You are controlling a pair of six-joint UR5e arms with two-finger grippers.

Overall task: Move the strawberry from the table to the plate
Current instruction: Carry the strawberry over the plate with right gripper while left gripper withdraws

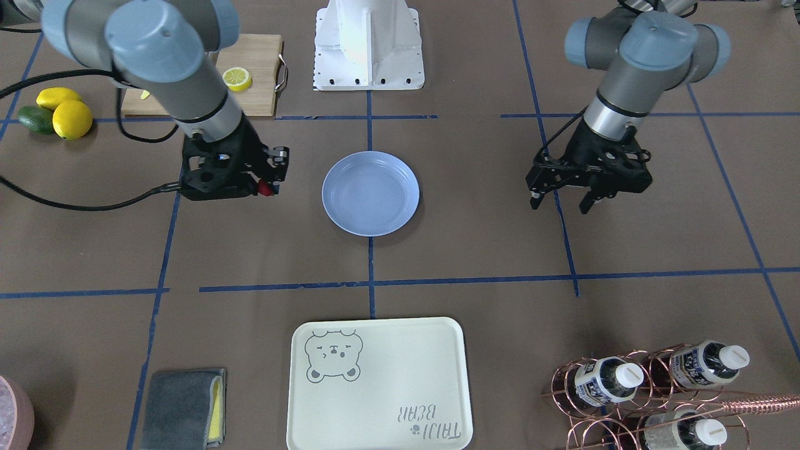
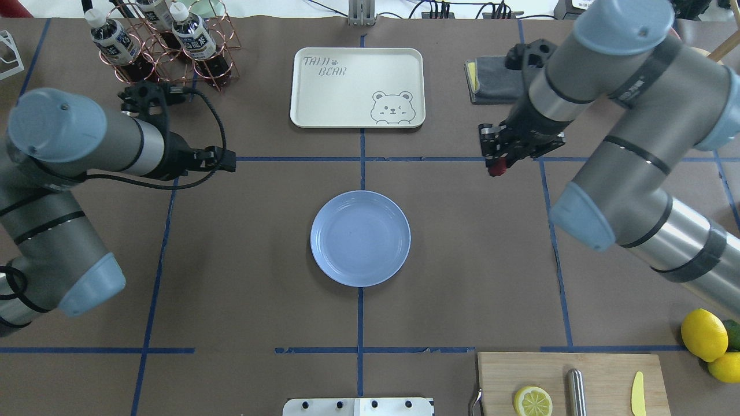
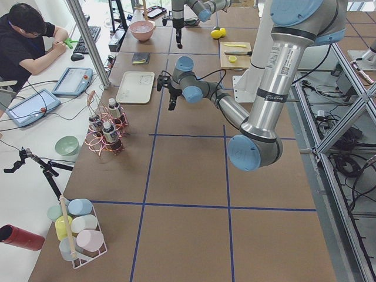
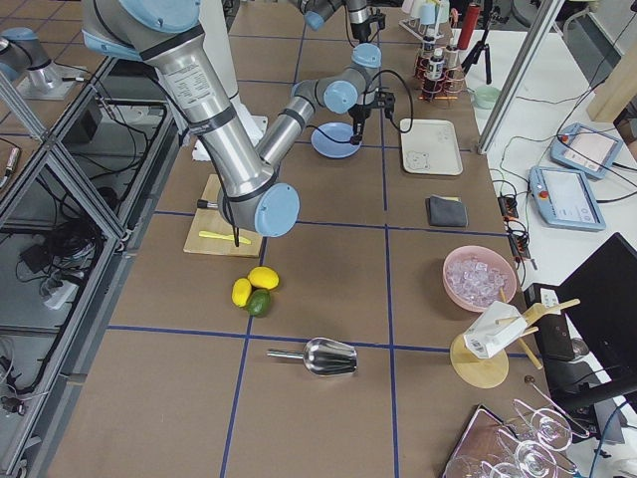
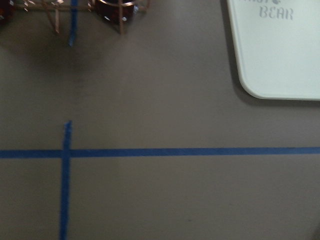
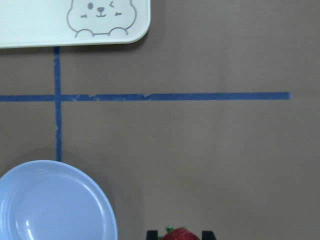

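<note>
A small dark-red strawberry (image 1: 265,187) (image 2: 497,168) (image 6: 179,234) is held between the fingertips of my right gripper (image 1: 267,185) (image 2: 497,166), which is shut on it above the brown-paper table (image 2: 462,260). The light blue plate (image 1: 370,193) (image 2: 361,238) (image 6: 50,205) lies at the table's centre, apart from the berry, on the side toward my left arm. My left gripper (image 1: 565,200) hangs open over bare table near a blue tape line, with nothing between its fingers.
A cream bear tray (image 2: 357,86) lies beyond the plate. A copper rack with bottles (image 2: 156,43) stands near my left arm. A grey cloth (image 2: 491,78) sits behind my right wrist. A cutting board (image 2: 572,384) with a lemon half, whole lemons (image 2: 703,334) and an avocado lie at my right.
</note>
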